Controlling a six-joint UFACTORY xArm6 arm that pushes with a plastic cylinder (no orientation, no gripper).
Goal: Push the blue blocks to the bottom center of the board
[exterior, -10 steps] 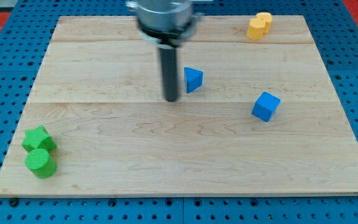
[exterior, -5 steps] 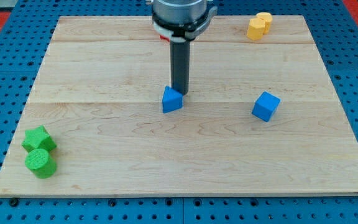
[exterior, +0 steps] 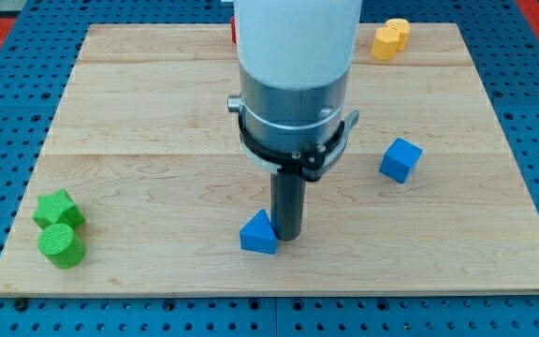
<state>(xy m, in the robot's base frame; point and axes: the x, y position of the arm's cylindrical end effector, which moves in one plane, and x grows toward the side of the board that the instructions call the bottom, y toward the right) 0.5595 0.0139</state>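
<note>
A blue triangular block [exterior: 259, 234] lies near the bottom centre of the wooden board [exterior: 157, 187]. My tip [exterior: 286, 237] stands right against its right side, touching it. A blue cube [exterior: 400, 160] sits to the view's right of the board's middle, well apart from my tip. The arm's grey and white body [exterior: 293, 84] hangs over the board's upper middle and hides what lies behind it.
A green star-shaped block [exterior: 58, 210] and a green cylinder [exterior: 61, 245] sit together at the bottom left. A yellow block [exterior: 391, 38] sits at the top right. A bit of red [exterior: 234, 31] shows at the top behind the arm.
My tip has moved down the view, and the blue triangular block has slid with it from the board's middle to near the bottom centre. The blue cube has not moved.
</note>
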